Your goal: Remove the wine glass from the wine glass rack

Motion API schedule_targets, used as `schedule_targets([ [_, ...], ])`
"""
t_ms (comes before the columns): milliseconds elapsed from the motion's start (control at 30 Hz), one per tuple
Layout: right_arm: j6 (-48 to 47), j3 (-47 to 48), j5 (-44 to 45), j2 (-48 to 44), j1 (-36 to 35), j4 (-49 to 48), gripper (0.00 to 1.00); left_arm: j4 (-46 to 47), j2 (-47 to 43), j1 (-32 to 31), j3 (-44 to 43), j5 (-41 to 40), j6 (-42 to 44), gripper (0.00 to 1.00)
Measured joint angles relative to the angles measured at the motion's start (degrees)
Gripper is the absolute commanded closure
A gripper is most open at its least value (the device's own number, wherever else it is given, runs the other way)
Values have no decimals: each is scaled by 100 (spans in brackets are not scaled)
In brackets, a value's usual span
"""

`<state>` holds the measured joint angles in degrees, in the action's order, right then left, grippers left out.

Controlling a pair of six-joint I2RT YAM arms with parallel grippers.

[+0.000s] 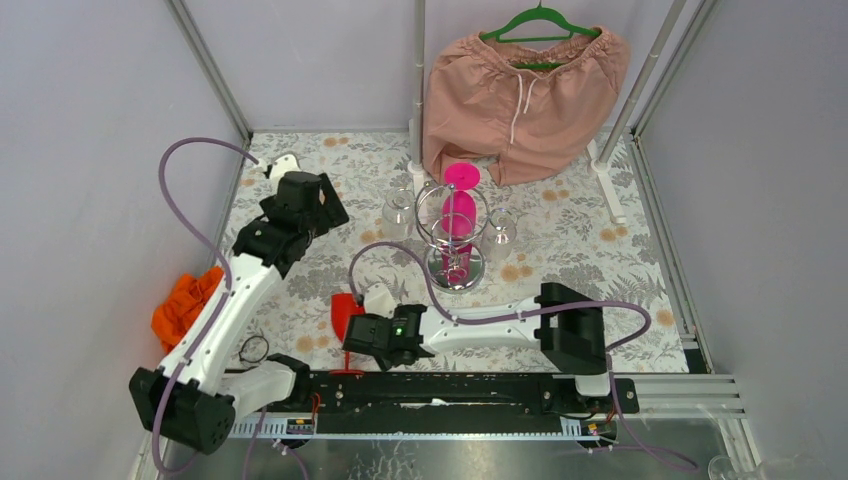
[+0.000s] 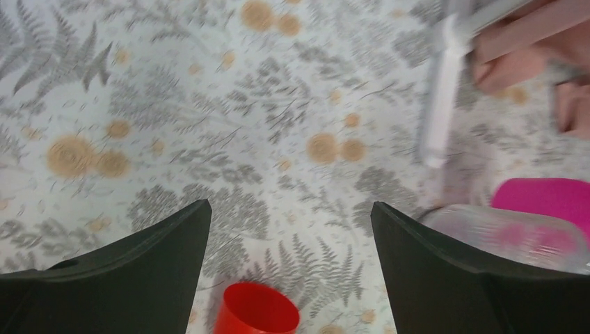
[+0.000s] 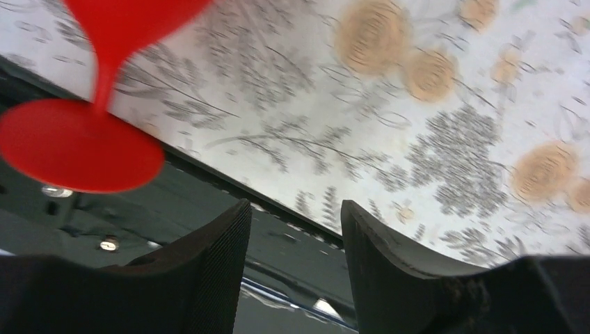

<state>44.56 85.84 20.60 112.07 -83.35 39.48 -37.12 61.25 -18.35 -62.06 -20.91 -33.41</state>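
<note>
The chrome wine glass rack [image 1: 455,262] stands mid-table. A pink wine glass [image 1: 459,205] hangs on it upside down, foot up. Clear glasses [image 1: 397,212] [image 1: 498,228] sit at the ring's left and right. My left gripper [image 1: 325,212] hovers left of the rack, open and empty. In its wrist view the fingers [image 2: 156,268] frame cloth and a red glass, with the pink foot [image 2: 546,197] and a clear glass [image 2: 511,236] at the right. A red wine glass [image 1: 346,312] [image 3: 76,146] is by my right gripper [image 1: 355,338], which is open and empty near the front rail.
Pink shorts [image 1: 525,85] hang on a green hanger behind the rack, beside a white pole [image 1: 417,100]. An orange cloth [image 1: 185,305] lies at the left edge. The black rail [image 1: 450,390] runs along the near edge. Metal posts frame the floral tablecloth [image 1: 590,250].
</note>
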Motion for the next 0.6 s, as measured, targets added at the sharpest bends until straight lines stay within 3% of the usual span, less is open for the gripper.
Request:
schedule_targets([
  [167, 129, -623, 330, -697, -2, 219, 41, -514, 348, 0, 17, -105, -168, 8],
  [433, 422, -1161, 1121, -2509, -7, 551, 39, -1047, -11, -72, 328, 35, -361, 13],
  [600, 544, -1386, 1427, -3134, -9, 761, 40, -1307, -39, -391, 723, 208, -610, 16],
])
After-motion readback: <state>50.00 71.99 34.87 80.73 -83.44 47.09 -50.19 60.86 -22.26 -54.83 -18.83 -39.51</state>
